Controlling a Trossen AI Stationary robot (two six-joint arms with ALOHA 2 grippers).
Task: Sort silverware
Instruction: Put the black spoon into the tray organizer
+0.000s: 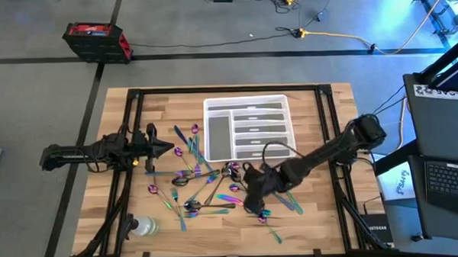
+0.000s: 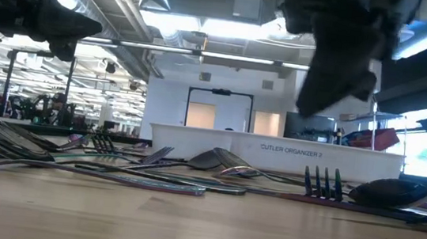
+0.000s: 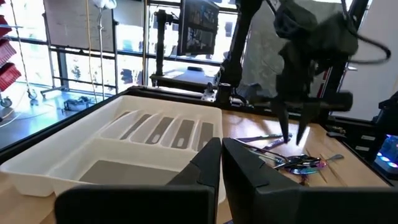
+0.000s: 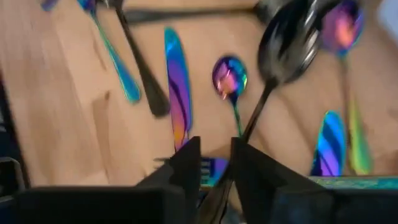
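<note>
The silverware (image 1: 204, 183) lies scattered flat on the wooden table, near of the white tray: several iridescent forks, spoons and knives. My right gripper (image 1: 253, 206) hangs over the right part of this scatter, fingers pointing down and open (image 3: 294, 140), clear of the table. In the right wrist view its fingers (image 4: 214, 163) stand above a dark spoon (image 4: 283, 37), a small rainbow spoon (image 4: 229, 74) and a rainbow knife (image 4: 177, 87). My left gripper (image 1: 168, 148) waits shut at the scatter's left, above the table (image 3: 221, 158).
The white compartmented tray (image 1: 208, 129) sits at the table's far middle, its long side wall (image 2: 274, 151) facing the low camera. A clear plastic bottle (image 1: 144, 225) lies near the table's near left corner. Black frame rails (image 1: 329, 140) run along both table sides.
</note>
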